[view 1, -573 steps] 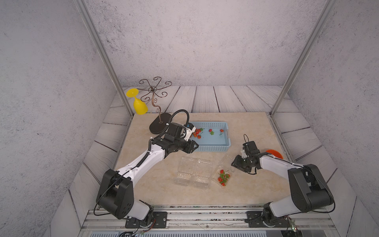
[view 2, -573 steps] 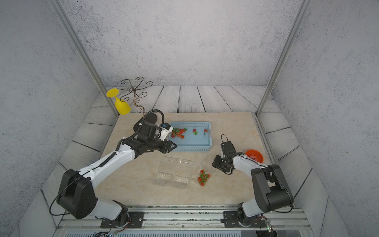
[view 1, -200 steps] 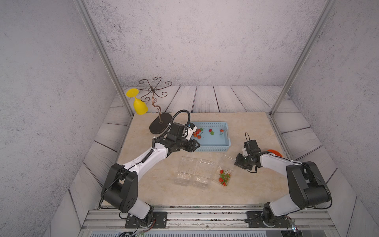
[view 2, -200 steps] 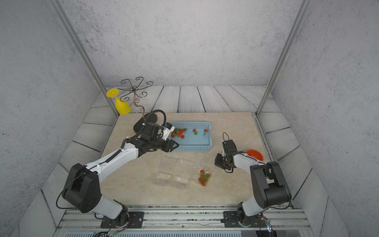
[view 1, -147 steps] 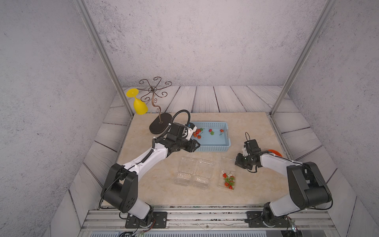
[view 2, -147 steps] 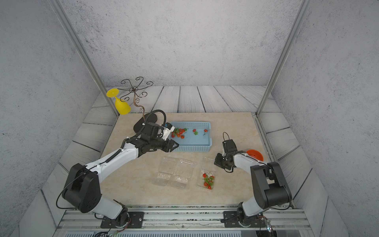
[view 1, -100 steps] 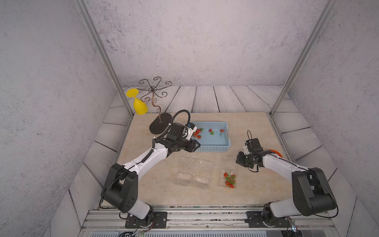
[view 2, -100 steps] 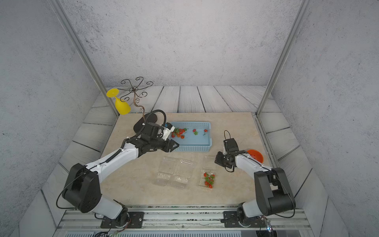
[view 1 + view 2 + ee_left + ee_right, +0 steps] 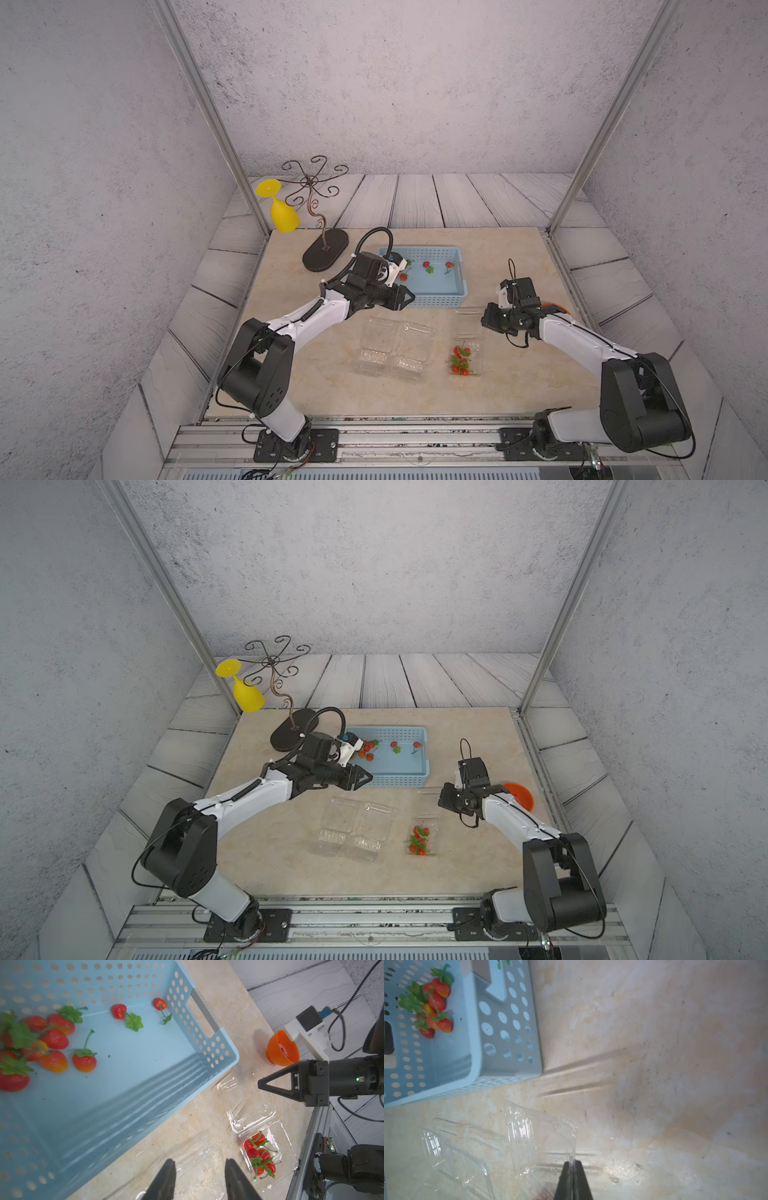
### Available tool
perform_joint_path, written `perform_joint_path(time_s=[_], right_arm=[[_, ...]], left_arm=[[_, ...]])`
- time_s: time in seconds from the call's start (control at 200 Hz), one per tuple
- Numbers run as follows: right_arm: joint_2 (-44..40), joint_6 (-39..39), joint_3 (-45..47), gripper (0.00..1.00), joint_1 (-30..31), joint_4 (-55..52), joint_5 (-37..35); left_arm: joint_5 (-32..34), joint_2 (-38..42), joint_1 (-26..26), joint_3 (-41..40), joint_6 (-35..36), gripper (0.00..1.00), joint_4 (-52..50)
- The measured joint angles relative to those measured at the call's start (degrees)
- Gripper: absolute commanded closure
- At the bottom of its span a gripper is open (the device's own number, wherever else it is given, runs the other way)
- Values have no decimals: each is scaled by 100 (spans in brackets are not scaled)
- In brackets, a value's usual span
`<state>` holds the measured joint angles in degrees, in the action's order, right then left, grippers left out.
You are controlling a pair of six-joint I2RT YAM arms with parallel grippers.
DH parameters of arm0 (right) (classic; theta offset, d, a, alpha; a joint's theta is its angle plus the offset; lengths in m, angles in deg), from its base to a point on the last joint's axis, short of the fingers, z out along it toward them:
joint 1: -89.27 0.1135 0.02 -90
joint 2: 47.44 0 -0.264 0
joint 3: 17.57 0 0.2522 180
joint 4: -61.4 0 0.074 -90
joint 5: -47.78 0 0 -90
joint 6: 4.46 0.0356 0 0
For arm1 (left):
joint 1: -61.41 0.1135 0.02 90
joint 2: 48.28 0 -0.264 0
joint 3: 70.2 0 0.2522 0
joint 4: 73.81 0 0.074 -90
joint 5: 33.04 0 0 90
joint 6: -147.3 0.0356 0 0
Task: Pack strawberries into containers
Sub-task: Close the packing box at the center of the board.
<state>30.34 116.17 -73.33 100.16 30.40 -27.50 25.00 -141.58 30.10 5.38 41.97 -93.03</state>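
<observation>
Strawberries [image 9: 55, 1040]: most lie in the blue basket [image 9: 432, 299], a few sit in one clear container [image 9: 468, 328].
Right gripper [image 9: 572, 1164] pinches its lid edge, likely to fold it shut; left gripper [image 9: 199, 1162] hangs part-open and empty by the basket.

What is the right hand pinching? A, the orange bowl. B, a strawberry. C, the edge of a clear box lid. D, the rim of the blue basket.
C: the right wrist view shows the right hand closed on the thin edge of the clear box lid.
</observation>
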Motion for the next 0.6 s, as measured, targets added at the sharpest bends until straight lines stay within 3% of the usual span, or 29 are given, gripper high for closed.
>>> perform_joint_path(time_s=[0.596], right_arm=[[-234, -37, 551, 97, -22, 737, 518]], left_arm=[[-391, -962, -345, 81, -149, 57, 577]])
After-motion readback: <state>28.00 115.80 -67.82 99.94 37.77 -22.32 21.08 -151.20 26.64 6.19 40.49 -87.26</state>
